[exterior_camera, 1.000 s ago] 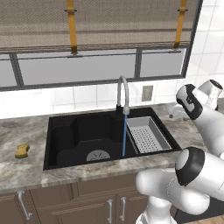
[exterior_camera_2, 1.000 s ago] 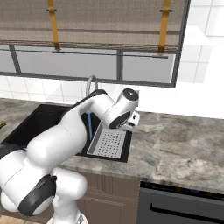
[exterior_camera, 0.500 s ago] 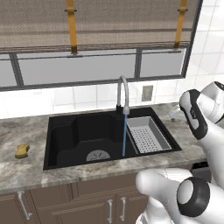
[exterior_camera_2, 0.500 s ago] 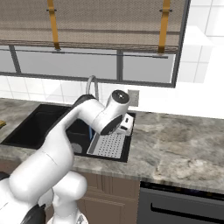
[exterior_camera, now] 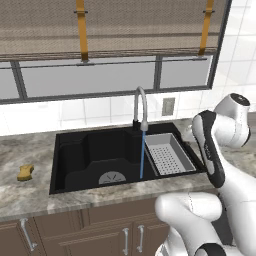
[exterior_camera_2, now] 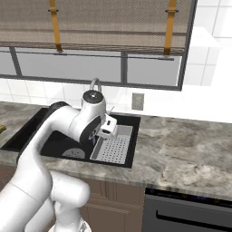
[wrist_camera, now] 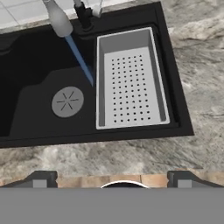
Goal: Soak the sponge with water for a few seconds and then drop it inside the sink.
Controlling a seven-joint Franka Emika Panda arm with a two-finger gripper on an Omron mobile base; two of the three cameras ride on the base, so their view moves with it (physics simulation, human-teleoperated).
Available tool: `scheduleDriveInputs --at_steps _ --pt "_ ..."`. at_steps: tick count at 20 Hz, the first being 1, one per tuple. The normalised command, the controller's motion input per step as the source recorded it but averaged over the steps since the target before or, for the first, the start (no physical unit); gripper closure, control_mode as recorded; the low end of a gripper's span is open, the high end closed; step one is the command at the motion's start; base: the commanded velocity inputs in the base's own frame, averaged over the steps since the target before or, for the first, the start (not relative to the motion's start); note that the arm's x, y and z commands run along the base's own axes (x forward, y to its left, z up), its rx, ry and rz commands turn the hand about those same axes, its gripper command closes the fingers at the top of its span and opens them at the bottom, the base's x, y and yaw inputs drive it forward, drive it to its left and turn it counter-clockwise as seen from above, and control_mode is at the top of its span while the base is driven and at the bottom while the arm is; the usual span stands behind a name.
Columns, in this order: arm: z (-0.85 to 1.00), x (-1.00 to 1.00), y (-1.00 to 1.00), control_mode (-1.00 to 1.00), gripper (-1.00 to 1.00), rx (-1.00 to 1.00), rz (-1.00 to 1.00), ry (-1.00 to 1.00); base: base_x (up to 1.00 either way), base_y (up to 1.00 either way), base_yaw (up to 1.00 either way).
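In the last second my arm has swung from the right side inward and lower, so that my fingers (wrist_camera: 112,177) now hang above the near edge of the large black rectangular sink (exterior_camera: 75,155) and look down into it. They are spread wide, almost as far as they go, and there is nothing between them.

The thin blue stream of water (exterior_camera: 142,155) runs as before from the curved silver faucet (exterior_camera: 140,102) and falls on the sink floor, just to the right of the round grey drain (wrist_camera: 67,101) and beside the grey perforated drainer tray (exterior_camera: 170,155). The small yellow-orange lumpy sponge (exterior_camera: 24,172) has not moved: it lies on the grey marbled worktop (exterior_camera: 30,195), left of the sink and well apart from my fingers.

For the task, I judge that this means little progress. The water is ready, but the sponge is not yet picked up, so the soaking cannot begin. My arm is over the right part of the sink, and the sponge is on the far left side, so I think the next move must carry the fingers across the whole basin to reach it.

I find no brand, label or writing that can be read.
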Motion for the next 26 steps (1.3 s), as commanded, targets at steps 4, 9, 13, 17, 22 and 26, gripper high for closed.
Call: scheduleDriveInputs --at_steps 4,9,13,17,22,26 --pt "0.04 -0.34 0.72 -1.0 -1.0 -0.1 0.0 0.0 0.0 0.0 0.0" --pt "0.0 -0.05 0.92 -1.0 -1.0 -0.1 0.0 0.0 0.0 0.0 0.0" --pt "0.0 0.0 0.9 -1.0 -1.0 -0.08 0.0 0.0 0.0 0.0 0.0" --pt "0.0 0.0 0.9 -1.0 -1.0 -0.07 0.0 0.0 0.0 0.0 0.0" --pt "0.0 0.01 0.83 -1.0 -1.0 -0.05 0.0 0.0 0.0 0.0 0.0" --pt "-0.05 0.14 0.75 -1.0 -1.0 -0.01 0.0 0.0 0.0 0.0 0.0"
